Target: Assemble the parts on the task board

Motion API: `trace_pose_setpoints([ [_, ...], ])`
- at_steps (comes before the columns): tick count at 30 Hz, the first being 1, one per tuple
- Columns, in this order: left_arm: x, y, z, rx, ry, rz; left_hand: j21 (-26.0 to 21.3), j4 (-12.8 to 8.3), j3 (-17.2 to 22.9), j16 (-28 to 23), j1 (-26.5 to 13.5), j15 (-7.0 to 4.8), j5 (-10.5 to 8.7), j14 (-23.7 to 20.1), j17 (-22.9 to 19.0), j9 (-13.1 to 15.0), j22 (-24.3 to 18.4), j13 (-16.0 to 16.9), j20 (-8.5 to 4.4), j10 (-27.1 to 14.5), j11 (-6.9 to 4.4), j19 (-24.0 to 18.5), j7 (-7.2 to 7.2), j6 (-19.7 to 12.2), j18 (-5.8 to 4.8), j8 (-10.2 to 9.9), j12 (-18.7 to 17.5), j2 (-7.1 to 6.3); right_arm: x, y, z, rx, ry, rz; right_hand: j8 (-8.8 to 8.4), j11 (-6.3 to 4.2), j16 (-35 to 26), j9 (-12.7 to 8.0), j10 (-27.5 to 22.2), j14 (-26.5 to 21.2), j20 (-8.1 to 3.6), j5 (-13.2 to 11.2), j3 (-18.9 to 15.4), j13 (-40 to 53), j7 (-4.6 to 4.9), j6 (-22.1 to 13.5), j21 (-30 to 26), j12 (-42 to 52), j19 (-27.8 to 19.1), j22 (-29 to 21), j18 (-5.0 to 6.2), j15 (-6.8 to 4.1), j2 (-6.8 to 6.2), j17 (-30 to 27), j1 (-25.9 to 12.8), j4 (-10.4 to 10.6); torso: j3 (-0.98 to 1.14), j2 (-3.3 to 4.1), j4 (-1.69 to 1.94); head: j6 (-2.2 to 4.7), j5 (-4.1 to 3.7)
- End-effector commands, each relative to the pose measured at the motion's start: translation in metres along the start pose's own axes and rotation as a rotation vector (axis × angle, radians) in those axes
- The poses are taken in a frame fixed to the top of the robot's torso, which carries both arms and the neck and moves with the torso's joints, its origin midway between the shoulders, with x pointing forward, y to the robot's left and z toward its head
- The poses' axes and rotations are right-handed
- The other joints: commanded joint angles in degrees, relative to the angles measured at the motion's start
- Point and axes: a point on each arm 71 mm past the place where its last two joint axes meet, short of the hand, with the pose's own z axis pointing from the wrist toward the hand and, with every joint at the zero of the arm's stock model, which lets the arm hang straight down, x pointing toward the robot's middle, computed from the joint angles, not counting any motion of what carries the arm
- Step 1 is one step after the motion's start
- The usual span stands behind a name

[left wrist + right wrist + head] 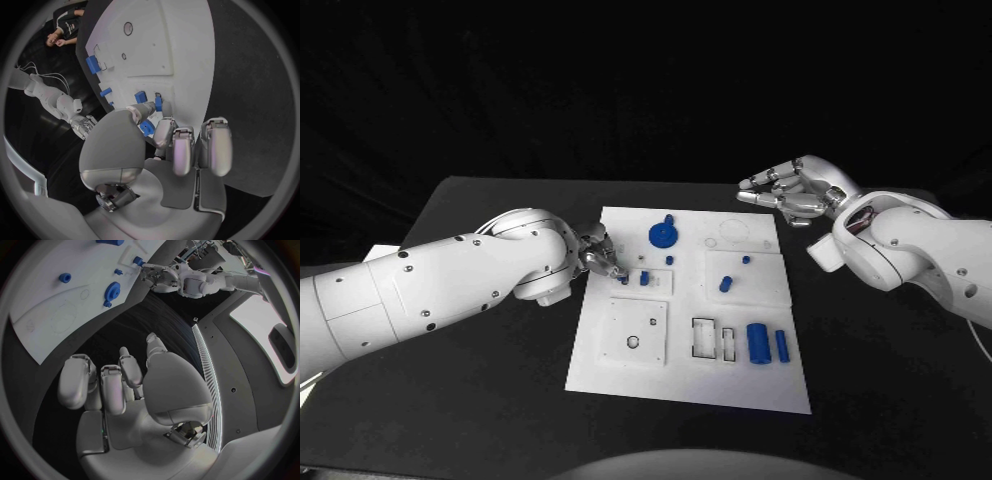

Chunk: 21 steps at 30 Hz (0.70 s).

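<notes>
My left hand [599,252] hovers at the task board's [678,385] left edge, fingers curled, whether pinching anything I cannot tell, with a small blue part [645,278] just to its right, while my right hand [795,187] idles empty, loosely curled, beyond the far right corner.

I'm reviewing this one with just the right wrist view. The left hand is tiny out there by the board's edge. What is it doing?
Observer: In the left wrist view, the left hand has its thumb and fingers either side of a small blue part at the task board's edge. I can't confirm a grip.
Operator: Where is the right hand relative to the board?
Observer: In the head view, the right hand is over the black table, past the board's far right corner, holding nothing.
Operator: Anything at the near end?
Observer: A thick blue cylinder and a thinner blue cylinder lie side by side.
</notes>
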Motion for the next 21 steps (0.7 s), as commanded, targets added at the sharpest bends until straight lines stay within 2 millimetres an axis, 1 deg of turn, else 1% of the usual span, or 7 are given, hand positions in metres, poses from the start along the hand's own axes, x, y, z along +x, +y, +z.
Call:
trace_pose_setpoints([
  [1, 0.0018, -0.0011, 0.0013, -0.006, 0.011, 0.040, 0.24, -6.71, 7.08, 0.17, -0.10, -0.29, 0.12, 6.03, 15.09, 0.07, 8.26, -0.03, -0.31, 0.39, 0.14, 3.71, -0.69, 0.62, -0.12, 0.37, 0.01, 0.33, 0.0015, 0.0010, 0.0002, -0.008, 0.009, 0.001, 0.35, 0.01, -0.34, 0.09, -0.50, 3.84, 0.08, -0.03, -0.31, 0.83, -0.17, 0.08, -0.38, -0.06, -0.48, -0.05, 0.89, -0.06, 0.43, 6.18, -0.35, 0.04, 0.01, -0.04, 0.03, -0.10, 0.02],
  [5, 0.0034, -0.0020, 0.0028, -0.007, 0.005, 0.052, 0.24, -6.74, 7.09, 0.17, -0.11, -0.29, 0.11, 6.03, 15.09, 0.07, 8.26, -0.04, -0.32, 0.39, 0.14, 3.71, -0.69, 0.62, -0.12, 0.37, 0.00, 0.30, 0.0017, 0.0012, 0.0003, -0.009, 0.009, 0.001, 0.35, 0.01, -0.34, 0.09, -0.50, 3.84, 0.08, -0.03, -0.31, 0.83, -0.17, 0.08, -0.38, -0.06, -0.48, -0.05, 0.89, -0.06, 0.43, 6.18, -0.35, 0.04, -0.02, 0.00, 0.04, -0.21, -0.05],
  [6, 0.0040, -0.0023, 0.0031, -0.007, 0.005, 0.054, 0.24, -6.75, 7.10, 0.17, -0.11, -0.29, 0.10, 6.03, 15.09, 0.07, 8.27, -0.05, -0.32, 0.39, 0.13, 3.71, -0.69, 0.61, -0.12, 0.36, 0.00, 0.29, 0.0018, 0.0012, 0.0003, -0.009, 0.010, 0.002, 0.35, 0.01, -0.34, 0.09, -0.50, 3.84, 0.08, -0.03, -0.31, 0.83, -0.17, 0.08, -0.38, -0.06, -0.48, -0.05, 0.89, -0.06, 0.43, 6.18, -0.35, 0.04, -0.01, 0.00, 0.01, -0.29, -0.02],
  [8, 0.0051, -0.0030, 0.0035, -0.006, 0.004, 0.057, 0.24, -6.75, 7.10, 0.17, -0.11, -0.29, 0.10, 6.03, 15.09, 0.07, 8.27, -0.05, -0.32, 0.39, 0.13, 3.71, -0.69, 0.61, -0.12, 0.36, 0.00, 0.29, 0.0019, 0.0013, 0.0003, -0.010, 0.010, 0.002, 0.35, 0.01, -0.34, 0.09, -0.50, 3.84, 0.08, -0.03, -0.31, 0.83, -0.17, 0.08, -0.38, -0.06, -0.48, -0.05, 0.89, -0.06, 0.43, 6.18, -0.35, 0.04, -0.01, 0.01, -0.02, -0.14, 0.03],
  [13, 0.0071, -0.0039, 0.0039, -0.007, 0.011, 0.065, 0.24, -6.75, 7.10, 0.17, -0.11, -0.29, 0.10, 6.03, 15.09, 0.07, 8.27, -0.05, -0.32, 0.39, 0.13, 3.71, -0.69, 0.61, -0.12, 0.36, 0.00, 0.29, 0.0023, 0.0017, 0.0003, -0.011, 0.011, 0.003, 0.35, 0.01, -0.34, 0.09, -0.50, 3.84, 0.08, -0.03, -0.31, 0.83, -0.17, 0.08, -0.38, -0.06, -0.48, -0.05, 0.89, -0.06, 0.43, 6.18, -0.35, 0.04, 0.05, -0.01, 0.01, -0.28, 0.06],
  [16, 0.0082, -0.0040, 0.0038, -0.008, 0.022, 0.073, 0.23, -6.76, 7.11, 0.17, -0.11, -0.29, 0.10, 6.03, 15.09, 0.07, 8.26, -0.05, -0.32, 0.39, 0.13, 3.71, -0.69, 0.61, -0.12, 0.36, -0.01, 0.27, 0.0024, 0.0017, 0.0004, -0.010, 0.012, 0.003, 0.36, 0.01, -0.40, 0.10, -0.56, 3.83, 0.08, 0.00, -0.36, 0.76, -0.18, 0.09, -0.44, -0.15, -0.51, -0.15, 0.91, -0.06, 0.50, 6.11, -0.39, 0.06, -0.01, -0.03, -0.03, -0.36, 0.15],
  [21, 0.0101, -0.0041, 0.0033, -0.010, 0.043, 0.088, 0.34, -7.18, 7.16, 0.17, -0.11, -0.28, 0.01, 6.03, 15.09, 0.04, 8.42, -0.03, -0.33, 0.47, 0.12, 3.76, -0.73, 0.64, -0.16, 0.32, 0.01, -0.19, 0.0028, 0.0019, 0.0005, -0.010, 0.014, 0.004, 0.36, 0.01, -0.40, 0.10, -0.56, 3.83, 0.08, 0.00, -0.36, 0.76, -0.18, 0.09, -0.44, -0.15, -0.51, -0.15, 0.91, -0.06, 0.50, 6.11, -0.39, 0.06, 0.00, -0.04, 0.06, -0.49, 0.03],
])
